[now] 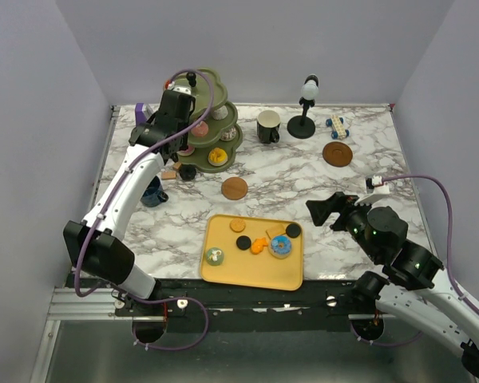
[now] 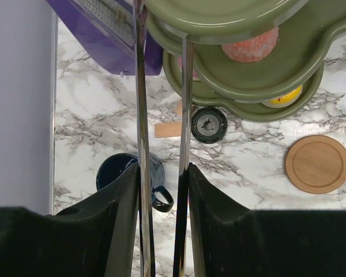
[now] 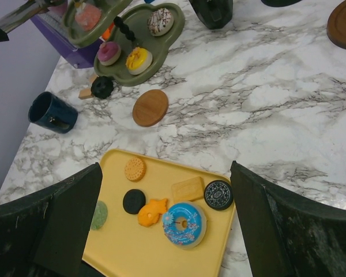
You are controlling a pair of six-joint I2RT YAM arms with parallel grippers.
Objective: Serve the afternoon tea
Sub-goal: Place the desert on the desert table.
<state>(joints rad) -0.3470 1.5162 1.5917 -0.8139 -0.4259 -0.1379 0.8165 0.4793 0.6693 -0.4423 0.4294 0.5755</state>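
Reaching across the far left of the marble bench (image 1: 367,171), the left gripper (image 2: 163,168) has its jaws clamped on a pair of metal tongs (image 2: 141,86), whose two arms stand apart and run up past the rim of the green three-tier stand (image 1: 230,112). The tips leave the wrist view, so I cannot tell whether they hold anything. A sugary pink treat (image 2: 251,46) sits on the middle tier and a yellow doughnut (image 1: 217,156) on the bottom one. Beside the stand's foot lie a black ridged round piece (image 2: 209,124) and a wafer biscuit (image 2: 168,129), with the dark-blue mug (image 1: 153,191) nearer the arms and one brown coaster (image 1: 234,188) just to the right. A second coaster (image 1: 337,153) lies well apart on the right, and the black mug (image 1: 267,126) stands at the back. The right gripper (image 3: 166,173) hovers beside the yellow tray (image 1: 223,271), jaws wide apart and empty. The tray carries a blue doughnut (image 3: 183,224), a round biscuit (image 3: 135,168) and a black-and-white cookie (image 3: 218,194) (among other small pieces).
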